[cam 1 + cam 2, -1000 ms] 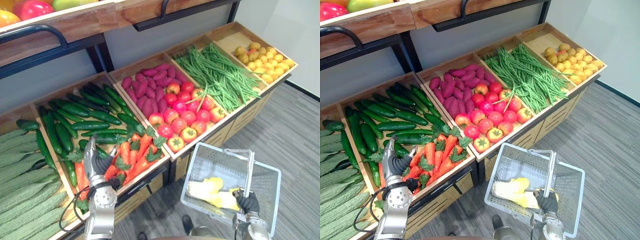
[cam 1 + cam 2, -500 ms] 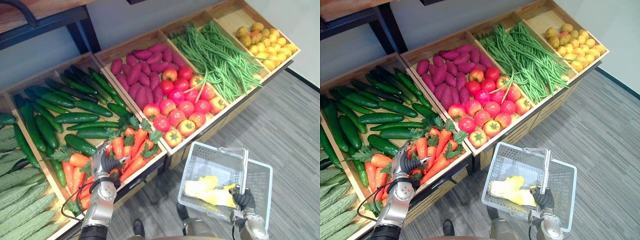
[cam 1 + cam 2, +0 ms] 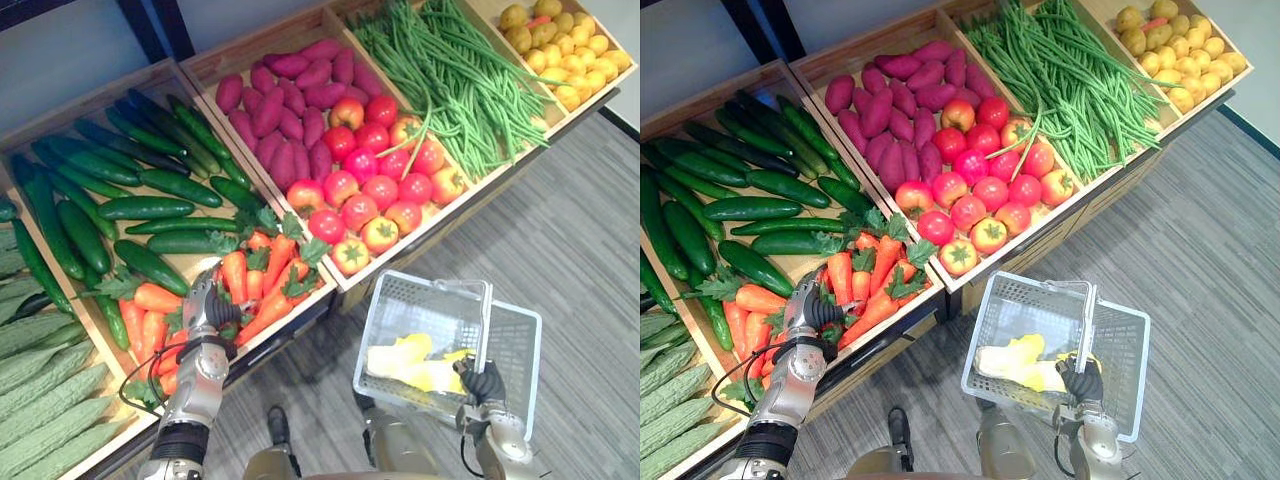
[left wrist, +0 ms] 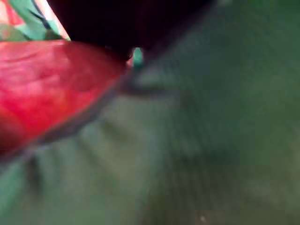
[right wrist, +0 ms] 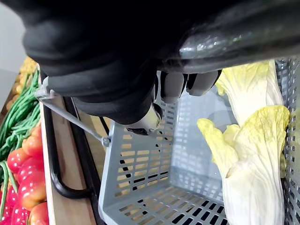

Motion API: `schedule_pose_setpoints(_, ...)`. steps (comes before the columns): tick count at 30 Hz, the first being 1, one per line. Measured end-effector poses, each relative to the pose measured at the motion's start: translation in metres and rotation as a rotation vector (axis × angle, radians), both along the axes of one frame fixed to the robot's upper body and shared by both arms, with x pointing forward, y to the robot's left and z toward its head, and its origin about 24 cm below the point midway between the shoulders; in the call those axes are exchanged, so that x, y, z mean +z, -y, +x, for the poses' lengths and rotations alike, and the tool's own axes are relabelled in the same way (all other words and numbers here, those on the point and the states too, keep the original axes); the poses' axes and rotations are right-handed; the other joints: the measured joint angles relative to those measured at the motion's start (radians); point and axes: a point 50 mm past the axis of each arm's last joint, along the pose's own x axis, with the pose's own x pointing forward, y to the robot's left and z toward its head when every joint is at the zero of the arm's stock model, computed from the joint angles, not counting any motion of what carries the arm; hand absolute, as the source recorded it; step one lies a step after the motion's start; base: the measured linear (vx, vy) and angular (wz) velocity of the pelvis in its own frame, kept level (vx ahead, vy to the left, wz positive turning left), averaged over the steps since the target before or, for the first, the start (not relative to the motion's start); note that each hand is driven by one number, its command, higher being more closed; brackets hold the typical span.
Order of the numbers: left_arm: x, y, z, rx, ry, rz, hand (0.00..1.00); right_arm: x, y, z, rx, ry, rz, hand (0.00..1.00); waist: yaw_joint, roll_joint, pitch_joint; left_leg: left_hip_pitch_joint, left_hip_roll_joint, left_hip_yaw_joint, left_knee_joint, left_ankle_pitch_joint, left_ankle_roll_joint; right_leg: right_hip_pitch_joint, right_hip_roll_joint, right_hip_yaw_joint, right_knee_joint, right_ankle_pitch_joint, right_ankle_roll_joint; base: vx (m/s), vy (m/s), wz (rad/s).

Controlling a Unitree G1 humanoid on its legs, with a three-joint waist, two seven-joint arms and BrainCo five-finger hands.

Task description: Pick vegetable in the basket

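Note:
My left hand [image 3: 205, 312] is down among the orange carrots [image 3: 258, 292] with green tops, in the front of their wooden crate. Its fingers are buried between them. Its wrist view is pressed close to a red-orange carrot [image 4: 51, 89] and blurred green leaves. My right hand [image 3: 483, 383] is shut on the handle [image 3: 487, 325] of a grey plastic basket [image 3: 430, 285], which hangs over the floor in front of the stand. Pale yellow cabbage [image 5: 248, 178] lies inside the basket, and the right hand's fingers [image 5: 183, 84] curl round the handle.
The sloping stand holds crates of cucumbers [image 3: 120, 195], purple sweet potatoes [image 3: 285, 110], tomatoes [image 3: 375, 190], green beans [image 3: 455, 80] and small yellow fruit [image 3: 560, 50]. Bitter gourds [image 3: 45, 400] lie at the far left. Grey carpet floor [image 3: 590, 250] lies to the right.
The camera has tilted down towards the stand's front. My left hand, raised over the carrots before, has sunk in among them. The right hand still holds the basket.

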Motion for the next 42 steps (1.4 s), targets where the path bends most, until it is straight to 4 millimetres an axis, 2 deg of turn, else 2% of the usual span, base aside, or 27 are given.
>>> schedule_pose_setpoints(5, 0.003, 0.000, 0.006, -0.003, 0.008, -0.038, 1.00, 0.001, 0.000, 0.002, 0.002, 0.008, -0.001, 1.00, -0.008, -0.010, 0.010, 0.005, -0.001, 0.002, -0.002, 0.000, 0.000, 0.007, -0.001, 0.000, -0.012, 0.002, -0.001, 0.02, -0.001, -0.03)
schedule_pose_setpoints(8, 0.000, 0.001, 0.004, 0.002, 0.004, -0.071, 1.00, 0.002, 0.000, 0.003, 0.005, 0.010, -0.003, 1.00, -0.027, -0.012, 0.016, 0.024, 0.001, 0.002, -0.017, 0.000, 0.000, 0.027, -0.003, 0.000, -0.027, 0.003, -0.001, 0.07, 0.019, 0.00)
schedule_pose_setpoints(16, 0.000, 0.013, -0.005, 0.011, 0.062, -0.234, 1.00, 0.000, 0.003, -0.001, -0.005, -0.002, -0.012, 1.00, -0.029, -0.011, 0.018, 0.070, 0.001, 0.002, -0.032, 0.000, 0.000, 0.076, -0.006, 0.000, -0.048, 0.003, -0.001, 0.04, 0.013, -0.01)
schedule_pose_setpoints(25, 0.030, 0.015, -0.014, 0.024, 0.246, -0.246, 1.00, 0.000, 0.005, -0.003, -0.011, -0.006, -0.018, 1.00, -0.026, -0.007, 0.015, 0.096, -0.002, -0.016, -0.032, 0.000, 0.000, 0.109, -0.010, -0.010, -0.051, 0.003, -0.001, -0.01, 0.006, 0.04)
schedule_pose_setpoints(34, 0.064, 0.020, -0.021, 0.001, 0.433, -0.192, 1.00, -0.003, 0.006, -0.005, -0.013, -0.021, -0.014, 1.00, -0.026, 0.009, 0.002, 0.114, -0.001, -0.030, -0.027, 0.000, 0.000, 0.142, -0.012, -0.025, -0.060, 0.003, -0.001, 0.01, 0.003, 0.05)
schedule_pose_setpoints(42, 0.074, 0.037, -0.052, -0.012, 0.544, -0.281, 1.00, -0.007, 0.008, -0.015, -0.035, -0.048, -0.019, 1.00, -0.023, 0.057, -0.060, 0.140, 0.001, -0.037, -0.036, 0.000, 0.000, 0.169, -0.011, -0.044, -0.062, 0.002, -0.001, 0.00, 0.001, 0.03)
